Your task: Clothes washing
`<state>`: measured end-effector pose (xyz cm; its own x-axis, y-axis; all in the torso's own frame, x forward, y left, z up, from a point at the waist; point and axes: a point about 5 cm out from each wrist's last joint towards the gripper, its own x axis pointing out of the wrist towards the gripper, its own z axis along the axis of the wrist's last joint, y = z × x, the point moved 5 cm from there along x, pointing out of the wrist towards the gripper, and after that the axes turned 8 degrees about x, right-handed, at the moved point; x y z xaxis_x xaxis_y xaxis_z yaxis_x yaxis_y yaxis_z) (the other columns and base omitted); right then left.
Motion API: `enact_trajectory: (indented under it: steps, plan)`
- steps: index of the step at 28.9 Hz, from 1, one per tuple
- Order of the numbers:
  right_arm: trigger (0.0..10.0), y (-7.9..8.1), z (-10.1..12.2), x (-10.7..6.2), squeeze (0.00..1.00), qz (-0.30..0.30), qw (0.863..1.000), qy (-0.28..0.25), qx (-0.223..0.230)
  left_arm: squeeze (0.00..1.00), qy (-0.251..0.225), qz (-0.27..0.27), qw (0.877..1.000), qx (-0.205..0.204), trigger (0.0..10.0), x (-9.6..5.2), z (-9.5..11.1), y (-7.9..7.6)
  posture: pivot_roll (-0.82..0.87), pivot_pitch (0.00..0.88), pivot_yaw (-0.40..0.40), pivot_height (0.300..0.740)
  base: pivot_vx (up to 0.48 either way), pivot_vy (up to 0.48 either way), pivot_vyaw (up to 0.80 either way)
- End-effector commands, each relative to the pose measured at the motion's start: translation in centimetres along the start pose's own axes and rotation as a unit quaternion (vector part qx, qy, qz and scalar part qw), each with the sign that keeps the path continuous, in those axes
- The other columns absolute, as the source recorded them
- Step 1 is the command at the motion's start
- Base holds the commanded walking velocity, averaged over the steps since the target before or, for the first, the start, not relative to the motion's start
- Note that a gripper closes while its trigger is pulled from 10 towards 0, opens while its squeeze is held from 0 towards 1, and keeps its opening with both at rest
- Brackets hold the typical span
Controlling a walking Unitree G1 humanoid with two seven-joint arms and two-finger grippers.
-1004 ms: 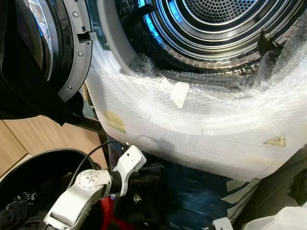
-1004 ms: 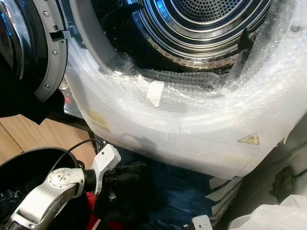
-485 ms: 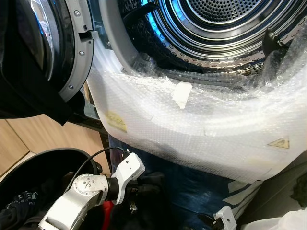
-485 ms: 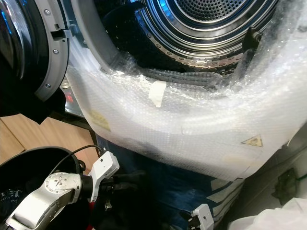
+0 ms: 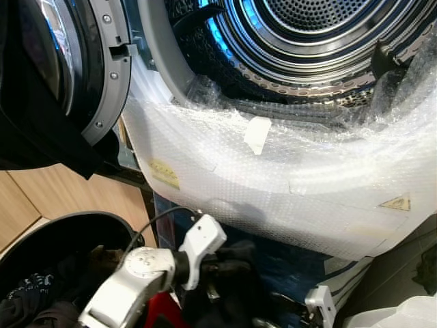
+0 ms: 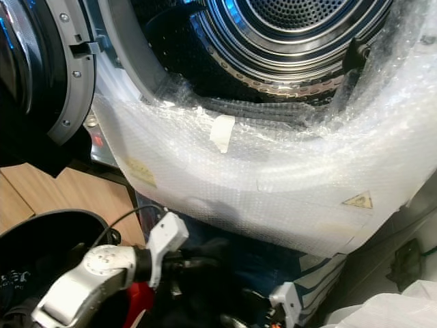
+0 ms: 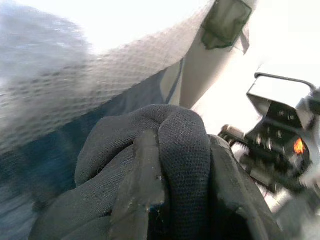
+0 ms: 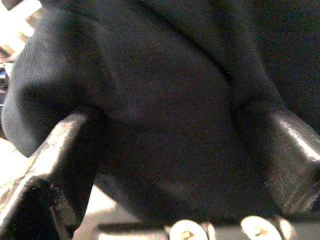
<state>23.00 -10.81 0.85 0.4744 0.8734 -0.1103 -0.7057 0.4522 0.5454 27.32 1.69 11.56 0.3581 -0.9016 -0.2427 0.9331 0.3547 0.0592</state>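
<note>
A dark garment (image 5: 235, 263) hangs low in front of the washing machine, below its bubble-wrapped front. My left gripper (image 5: 222, 263) reaches in from the left and is shut on it. In the left wrist view a fold of the black knit cloth (image 7: 182, 135) bulges between the two fingers (image 7: 142, 190). My right gripper (image 8: 175, 155) comes in from the lower right, its white wrist (image 5: 319, 301) beside the cloth. Its fingers (image 8: 65, 150) are wide open around the same dark cloth (image 8: 165, 90). The open drum (image 5: 307, 34) is above.
The machine's round door (image 5: 68, 68) stands open at the left. Bubble wrap (image 5: 273, 184) covers the machine's front and lower rim. A black basket (image 5: 41, 236) with dark clothes (image 5: 27, 297) sits at the lower left on the wooden floor (image 5: 61, 188). Something red (image 5: 160, 311) lies under my left arm.
My left arm has moved slightly to the right with the dark garment. My right wrist has risen into view at the bottom right, closer to the cloth.
</note>
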Motion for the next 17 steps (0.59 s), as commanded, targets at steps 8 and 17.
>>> enact_trajectory:
  steps: [8,17]
  plan:
    - [10.0,1.3,-0.8,0.2,1.00,0.034,0.997,0.063,-0.027,0.00,-0.020,0.050,0.998,0.018,0.0,1.1,1.9,1.2,-0.04,0.005,0.023,0.740,0.000,0.000,0.00]
    - [10.0,0.4,-2.3,-0.1,1.00,0.005,0.993,0.111,-0.049,0.00,-0.018,0.067,0.998,0.012,0.0,1.2,2.0,1.6,-0.05,0.008,0.020,0.740,0.000,0.000,0.00]
